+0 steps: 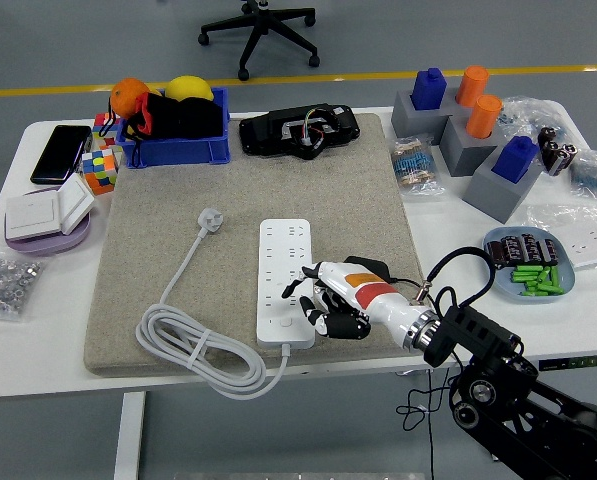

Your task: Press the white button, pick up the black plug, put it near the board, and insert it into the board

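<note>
A white power strip (287, 280) lies lengthwise in the middle of the grey mat (158, 260). Its white cord (193, 350) coils at the front left and ends in a white plug (210, 217). My right hand (313, 300) comes in from the lower right and rests over the strip's near right part, fingers (296, 291) bent down onto it and holding nothing. The strip's near end, with its round button, is in plain view beside the hand. A small black plug (366, 265) lies on the mat just behind the hand.
At the back stand a blue bin (173, 150) with dark items and fruit, and a black device (298, 130). A phone (60, 152), cube and switch plates lie left. Grey blocks (478, 150) and a battery tray (530, 262) lie right.
</note>
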You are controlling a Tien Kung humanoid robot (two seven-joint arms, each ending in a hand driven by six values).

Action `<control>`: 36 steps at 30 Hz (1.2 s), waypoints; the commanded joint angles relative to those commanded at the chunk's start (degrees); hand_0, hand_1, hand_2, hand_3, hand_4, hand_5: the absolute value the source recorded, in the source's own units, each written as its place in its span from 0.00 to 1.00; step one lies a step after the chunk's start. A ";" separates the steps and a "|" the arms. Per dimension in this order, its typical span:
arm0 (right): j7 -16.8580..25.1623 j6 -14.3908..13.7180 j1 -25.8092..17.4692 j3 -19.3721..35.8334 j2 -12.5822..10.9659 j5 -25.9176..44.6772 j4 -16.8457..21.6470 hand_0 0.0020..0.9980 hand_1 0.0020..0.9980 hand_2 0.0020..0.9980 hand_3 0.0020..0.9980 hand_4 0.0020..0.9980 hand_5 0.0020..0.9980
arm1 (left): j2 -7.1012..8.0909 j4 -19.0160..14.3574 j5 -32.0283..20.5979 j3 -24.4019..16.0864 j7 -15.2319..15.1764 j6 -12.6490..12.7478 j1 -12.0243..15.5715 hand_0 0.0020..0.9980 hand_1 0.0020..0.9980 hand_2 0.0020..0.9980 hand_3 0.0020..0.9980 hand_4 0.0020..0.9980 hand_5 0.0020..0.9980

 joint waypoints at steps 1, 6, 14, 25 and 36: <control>0.04 -0.07 0.05 -0.10 0.00 -0.06 -0.09 0.00 0.00 0.06 0.59 0.36 0.00 | 0.00 0.00 0.01 0.00 0.00 0.00 -0.01 0.47 0.50 0.51 0.58 0.59 0.27; 1.03 -1.38 0.78 -1.60 -0.22 -0.82 -1.80 0.00 0.00 0.06 0.59 0.36 0.00 | 0.03 0.00 -0.10 -0.01 -0.01 0.01 -0.06 0.47 0.50 0.51 0.58 0.59 0.27; 1.95 -2.26 1.50 -3.74 -0.63 -0.91 -4.28 0.00 0.00 0.06 0.59 0.35 0.00 | 0.06 0.00 -0.36 -0.04 -0.04 0.04 -0.06 0.47 0.50 0.51 0.58 0.59 0.27; 2.62 -3.60 2.70 -6.08 -0.33 -0.94 -6.63 0.00 0.00 0.06 0.58 0.35 0.00 | 0.04 0.00 -0.21 0.04 0.02 0.03 -0.14 0.47 0.50 0.51 0.58 0.59 0.27; 2.71 -4.34 4.24 -7.89 -0.07 -0.86 -8.94 0.00 0.00 0.06 0.58 0.35 0.00 | 0.11 0.00 -0.18 0.03 0.06 0.00 -0.28 0.47 0.50 0.51 0.58 0.59 0.27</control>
